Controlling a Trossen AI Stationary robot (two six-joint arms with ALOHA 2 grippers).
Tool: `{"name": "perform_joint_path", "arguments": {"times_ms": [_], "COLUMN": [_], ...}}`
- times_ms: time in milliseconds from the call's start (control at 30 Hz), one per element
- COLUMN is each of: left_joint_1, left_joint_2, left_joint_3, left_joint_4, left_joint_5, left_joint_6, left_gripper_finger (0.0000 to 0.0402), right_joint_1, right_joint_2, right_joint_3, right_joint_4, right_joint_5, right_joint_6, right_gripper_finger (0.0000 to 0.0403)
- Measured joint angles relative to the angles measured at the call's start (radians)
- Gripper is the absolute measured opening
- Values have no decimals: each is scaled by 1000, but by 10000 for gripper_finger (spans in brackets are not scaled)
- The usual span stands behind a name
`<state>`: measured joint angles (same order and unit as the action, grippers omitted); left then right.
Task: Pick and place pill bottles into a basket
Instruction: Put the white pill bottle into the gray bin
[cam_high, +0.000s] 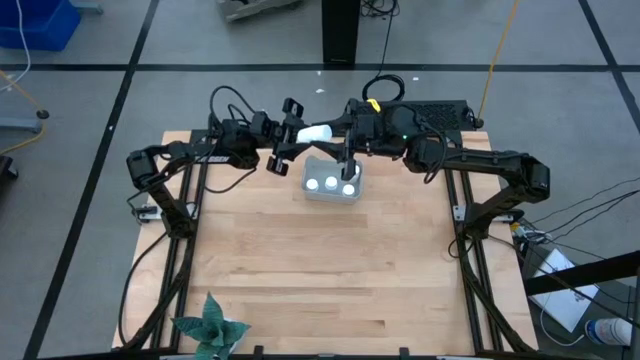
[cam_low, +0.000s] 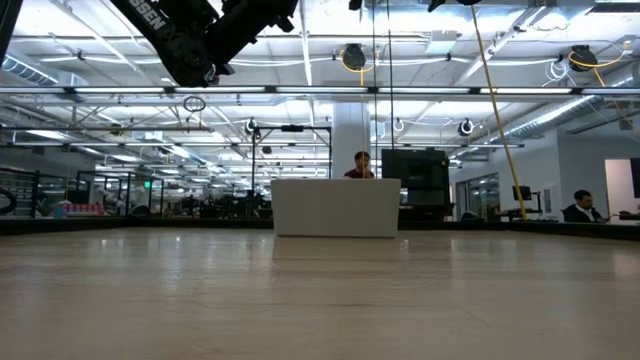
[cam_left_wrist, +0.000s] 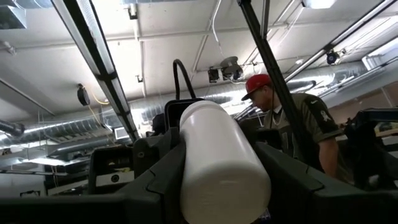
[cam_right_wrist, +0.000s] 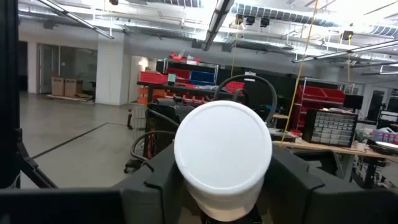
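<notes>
High view – basket: the basket (cam_high: 332, 186) sits at the far middle of the table (cam_high: 320, 270), with three white caps visible inside it.
High view – left gripper: the left gripper (cam_high: 296, 135) hangs just beyond the basket's far left corner, its fingers closed around a white pill bottle (cam_high: 317, 134) lying sideways.
High view – right gripper: the right gripper (cam_high: 348, 176) points sideways, high above the basket's far edge; from here I cannot tell how tight the fingers are.
High view – other: a green paper plant (cam_high: 208, 327) stands at the near left edge.
Low view – basket: its pale wall (cam_low: 335, 208) shows mid-picture, far across the tabletop; dark arm parts show at the top left.
Left wrist view – hold: both dark fingers (cam_left_wrist: 155, 177) press the sides of a white bottle (cam_left_wrist: 217, 162); a person stands beyond.
Right wrist view – hold: the fingers (cam_right_wrist: 152, 180) are clamped on a bottle (cam_right_wrist: 222, 158) – its round cap faces the camera.
</notes>
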<state>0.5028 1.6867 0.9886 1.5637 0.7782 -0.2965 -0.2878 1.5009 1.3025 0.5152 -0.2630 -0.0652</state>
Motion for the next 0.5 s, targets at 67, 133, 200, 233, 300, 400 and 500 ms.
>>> {"name": "perform_joint_path", "arguments": {"times_ms": [67,133,200,233,300,400,500], "left_joint_1": [0,0,0,0,4,17,36], "left_joint_2": [0,0,0,0,0,0,0], "left_joint_3": [0,0,0,0,0,0,0], "left_joint_4": [0,0,0,0,1,0,-7], "left_joint_5": [-4,-11,-15,-15,-19,-20,-1], "left_joint_6": [-7,-14,-20,-25,-58,-144,-220], "left_gripper_finger": [173,173,173,173,185,251,312], "right_joint_1": [-4,-8,-12,-12,-12,-22,-35], "right_joint_2": [0,1,1,1,0,-13,-34], "right_joint_3": [0,0,0,0,0,0,-2], "right_joint_4": [-2,-5,-11,-14,-16,-34,-74], "right_joint_5": [-1,-3,-5,-6,-11,-25,-22], "right_joint_6": [0,1,-6,-16,-28,-38,-44], "right_gripper_finger": [160,160,160,160,160,160,160]}}
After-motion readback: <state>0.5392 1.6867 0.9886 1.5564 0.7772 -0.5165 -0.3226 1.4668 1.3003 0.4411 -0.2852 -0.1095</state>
